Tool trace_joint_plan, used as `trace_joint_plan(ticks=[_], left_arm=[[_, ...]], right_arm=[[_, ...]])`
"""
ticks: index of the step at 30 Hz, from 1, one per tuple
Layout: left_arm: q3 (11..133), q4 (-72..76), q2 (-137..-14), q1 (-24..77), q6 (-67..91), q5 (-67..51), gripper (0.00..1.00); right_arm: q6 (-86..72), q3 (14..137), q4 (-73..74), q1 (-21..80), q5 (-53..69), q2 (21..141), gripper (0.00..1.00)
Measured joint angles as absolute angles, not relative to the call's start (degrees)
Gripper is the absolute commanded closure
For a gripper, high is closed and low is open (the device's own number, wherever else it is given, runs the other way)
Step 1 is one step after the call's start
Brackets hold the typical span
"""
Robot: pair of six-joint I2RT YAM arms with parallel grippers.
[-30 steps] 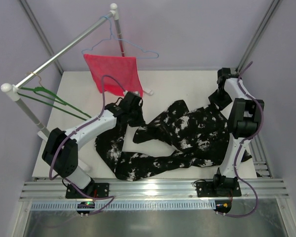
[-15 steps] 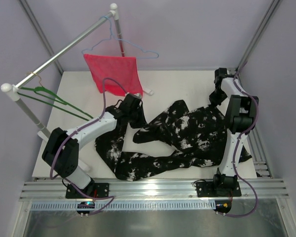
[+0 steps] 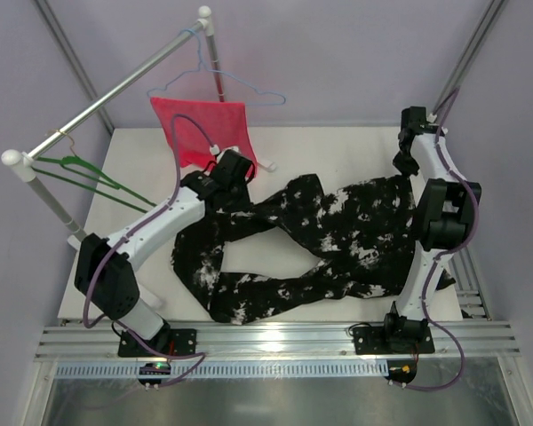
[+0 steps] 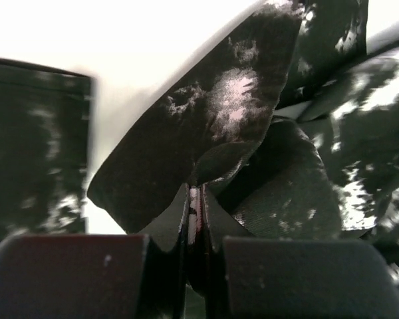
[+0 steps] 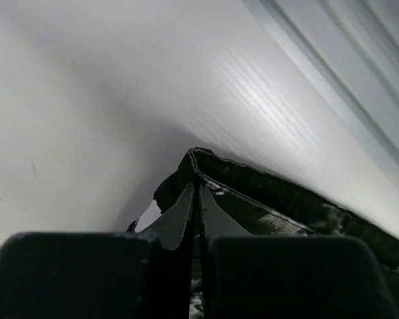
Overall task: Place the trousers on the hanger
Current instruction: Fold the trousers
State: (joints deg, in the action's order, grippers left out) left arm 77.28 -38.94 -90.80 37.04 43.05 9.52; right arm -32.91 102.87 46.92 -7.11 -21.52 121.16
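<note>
Change: right gripper (image 5: 198, 194) now pinched shut on the trousers (image 3: 338, 226) waist edge, farther back than before; left gripper (image 4: 195, 203) shifted back, leg drawn taut
Left gripper: clamped on a leg fold
Trousers: on table (image 3: 338, 151), long axis left-right, waist right, legs left
Hanger (image 3: 98, 175): on rail (image 3: 115, 86), far left

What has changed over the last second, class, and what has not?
The right gripper shifted toward the far right corner and shut on the trousers. The left gripper, still clamped on them, moved farther back, stretching them out. The hanger and red cloth stayed put.
</note>
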Motion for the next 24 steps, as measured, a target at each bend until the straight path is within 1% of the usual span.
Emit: trace_joint_plan(ticks=[3,7,10,11,13,14,15,16,19,24], left_arm=[[78.0,-41.7,-90.1,36.6,43.0,13.8,0.95],[75.3,-43.5,-88.0,36.4,43.5,18.1,0.9],[69.9,-43.3,-85.4,36.5,44.5,18.3,0.79],[68.0,-42.9,-84.7,36.4,44.7,17.8,0.68],[63.9,-41.3,-83.4,36.4,44.7,15.6,0.55],[61.8,-40.5,-82.7,36.4,44.8,14.1,0.46],[60.4,-39.9,-82.2,36.4,44.7,13.3,0.42],[59.2,-39.6,-81.7,36.4,44.8,12.4,0.32],[59.2,-39.6,-81.3,36.3,44.4,11.9,0.21],[67.6,-40.0,-86.0,34.8,42.1,12.2,0.2]], right_arm=[[-31.6,103.0,46.9,-7.3,-24.4,116.6,0.96],[-31.0,103.7,46.7,-7.6,-28.6,113.2,0.96],[-30.7,103.7,46.9,-7.8,-30.7,112.9,0.96],[-30.7,103.7,47.2,-7.9,-31.1,113.1,0.96],[-30.7,103.7,48.1,-8.1,-31.7,113.4,0.96],[-30.6,103.7,48.6,-8.2,-32.1,113.5,0.96],[-30.7,103.5,48.9,-8.4,-32.4,113.5,0.96],[-30.7,103.1,49.3,-8.6,-32.7,113.5,0.96],[-30.7,100.4,49.6,-9.7,-33.7,112.9,0.96],[-30.8,91.5,50.0,-13.5,-33.1,108.8,0.96]])
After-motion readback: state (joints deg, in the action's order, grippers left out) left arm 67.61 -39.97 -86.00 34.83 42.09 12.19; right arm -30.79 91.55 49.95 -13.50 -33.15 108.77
